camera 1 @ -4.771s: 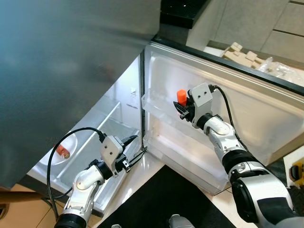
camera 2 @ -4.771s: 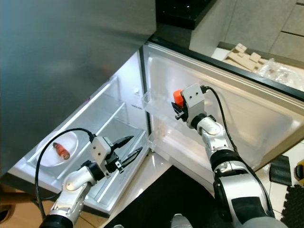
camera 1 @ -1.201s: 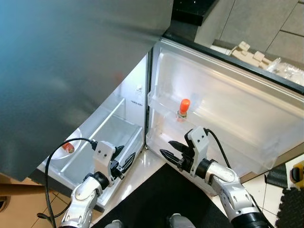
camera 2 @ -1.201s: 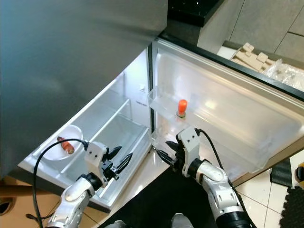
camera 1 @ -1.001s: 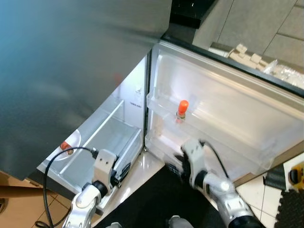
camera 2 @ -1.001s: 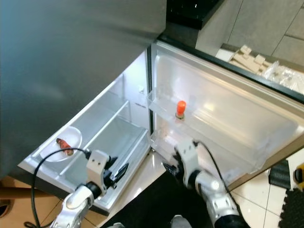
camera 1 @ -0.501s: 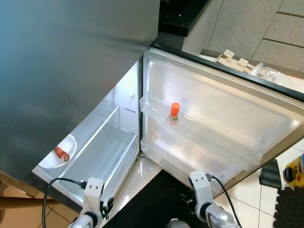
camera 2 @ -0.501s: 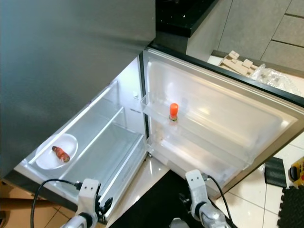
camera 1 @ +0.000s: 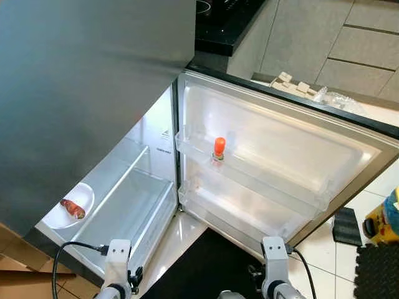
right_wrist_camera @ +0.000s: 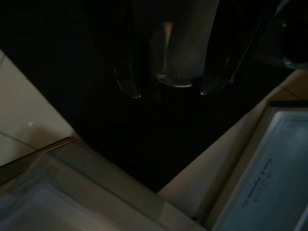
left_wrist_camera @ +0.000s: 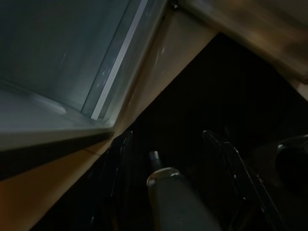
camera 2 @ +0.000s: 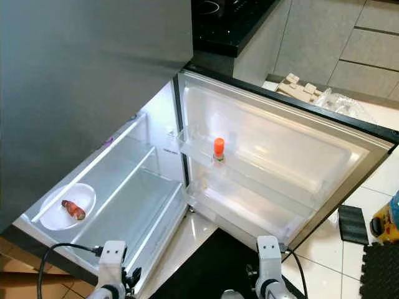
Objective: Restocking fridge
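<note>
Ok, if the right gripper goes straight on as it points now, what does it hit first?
Probably the black mat on the floor. Depth is unclear here.

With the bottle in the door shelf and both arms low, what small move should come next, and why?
Probably turn away to fetch another item: the orange-capped bottle stands upright in the fridge door's upper shelf, both grippers hang open and empty near the floor, and the lower door shelf holds nothing.
</note>
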